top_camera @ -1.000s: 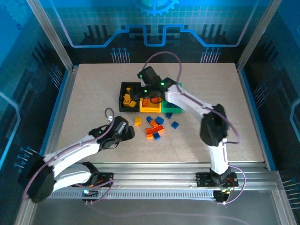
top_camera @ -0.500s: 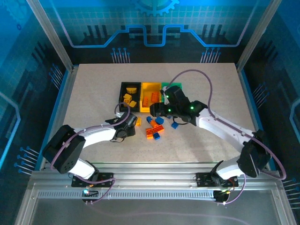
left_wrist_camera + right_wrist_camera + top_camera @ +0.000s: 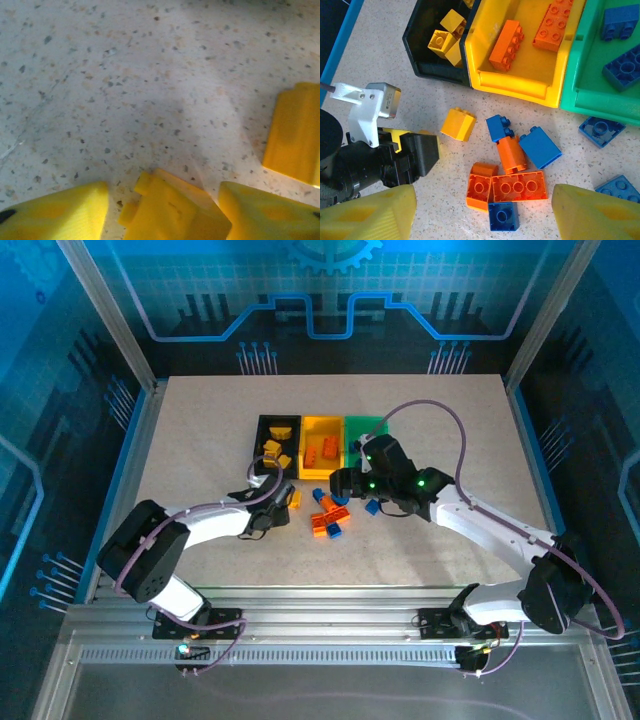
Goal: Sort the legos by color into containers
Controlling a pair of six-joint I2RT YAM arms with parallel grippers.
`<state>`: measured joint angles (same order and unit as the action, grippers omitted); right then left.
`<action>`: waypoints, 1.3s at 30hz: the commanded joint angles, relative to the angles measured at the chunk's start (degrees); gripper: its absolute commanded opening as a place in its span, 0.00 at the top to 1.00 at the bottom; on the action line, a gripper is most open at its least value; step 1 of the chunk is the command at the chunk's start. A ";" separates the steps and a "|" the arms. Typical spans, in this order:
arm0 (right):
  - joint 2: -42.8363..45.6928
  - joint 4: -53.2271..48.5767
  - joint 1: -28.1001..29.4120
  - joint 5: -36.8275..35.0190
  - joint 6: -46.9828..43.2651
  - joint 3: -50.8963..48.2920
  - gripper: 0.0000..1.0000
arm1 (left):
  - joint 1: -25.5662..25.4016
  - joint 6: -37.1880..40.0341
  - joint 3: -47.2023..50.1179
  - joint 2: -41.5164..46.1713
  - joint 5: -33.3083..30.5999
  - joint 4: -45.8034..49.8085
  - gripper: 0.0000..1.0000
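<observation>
- A yellow lego (image 3: 172,210) lay between the left claw's (image 3: 162,189) yellow fingers (image 3: 60,212), with a thin gap on its left side.
- A second yellow lego (image 3: 295,135) sat ahead and right of the claw.
- Speckled table (image 3: 125,75) stretched ahead.

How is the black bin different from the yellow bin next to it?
The black bin holds yellow bricks; the yellow bin holds orange bricks. The black bin stands leftmost in the row, the yellow bin in the middle. Both are open on top and touch side by side.
</observation>
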<state>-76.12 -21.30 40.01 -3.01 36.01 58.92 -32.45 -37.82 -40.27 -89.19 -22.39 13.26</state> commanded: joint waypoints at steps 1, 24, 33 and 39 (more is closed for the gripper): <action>1.80 1.31 -1.01 -1.58 0.82 -0.77 0.27 | 0.52 1.06 -1.30 -2.13 0.24 -1.30 0.52; 8.11 -0.95 -5.13 -1.22 3.70 -7.22 0.26 | 9.52 3.72 -31.90 -8.34 -0.02 8.49 0.73; 8.32 -8.01 -5.45 -1.51 4.58 -11.32 0.22 | 11.73 3.52 -47.87 -21.51 2.78 15.37 0.45; 1.76 -8.05 -8.43 -3.57 4.03 -11.41 0.21 | 8.66 3.66 -43.60 -12.13 6.65 11.42 0.08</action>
<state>-71.42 -27.99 33.30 -4.58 39.66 47.62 -21.71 -34.46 -84.95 -108.49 -18.52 25.30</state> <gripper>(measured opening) 0.786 0.885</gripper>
